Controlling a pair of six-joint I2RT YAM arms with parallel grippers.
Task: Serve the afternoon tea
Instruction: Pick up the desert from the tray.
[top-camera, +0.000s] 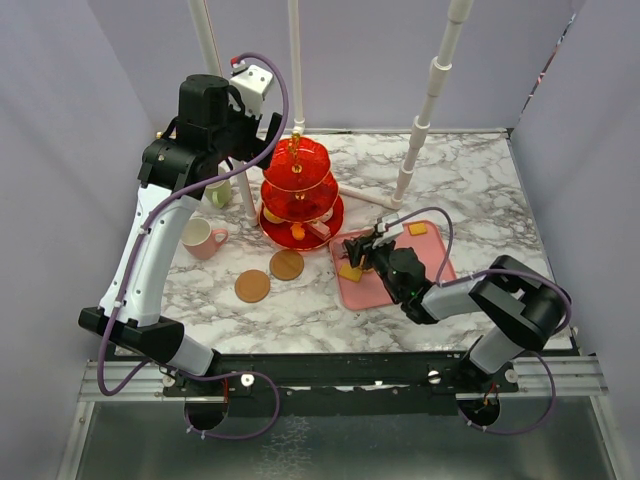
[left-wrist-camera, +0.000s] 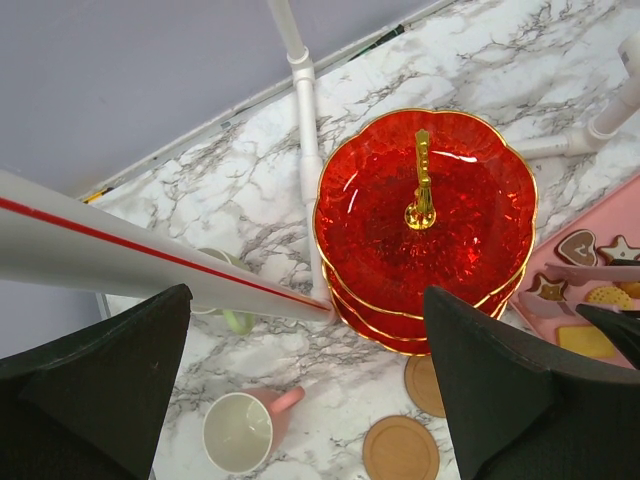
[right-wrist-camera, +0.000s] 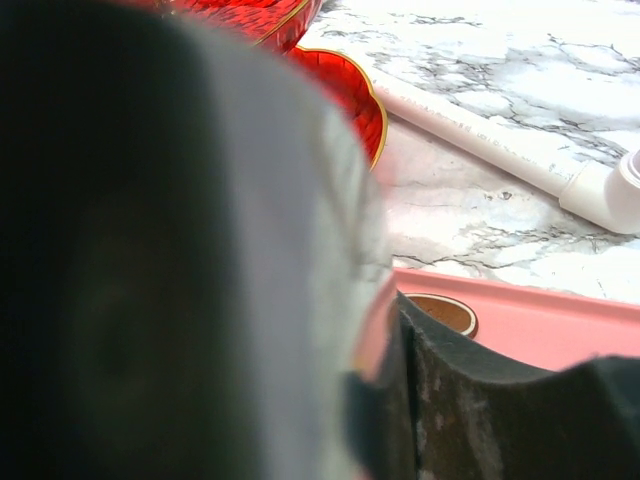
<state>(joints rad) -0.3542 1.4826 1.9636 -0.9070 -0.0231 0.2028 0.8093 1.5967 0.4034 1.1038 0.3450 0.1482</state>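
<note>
Left jaws held fully spread, high above the three-tier stand (top-camera: 297, 163), judged parked clear of it. Right jaws lowered over the pink tray (top-camera: 430, 265) beside a yellow pastry (top-camera: 350, 271), presumably for pickup; they are half open; whether they are moving cannot be told.

Left arm stands tall, left gripper (left-wrist-camera: 305, 300) facing more sideways than down, fingers spread wide. Right arm reaches low and forward, right gripper (top-camera: 356, 256) nearly level, half open, any motion of its jaws unclear.
</note>
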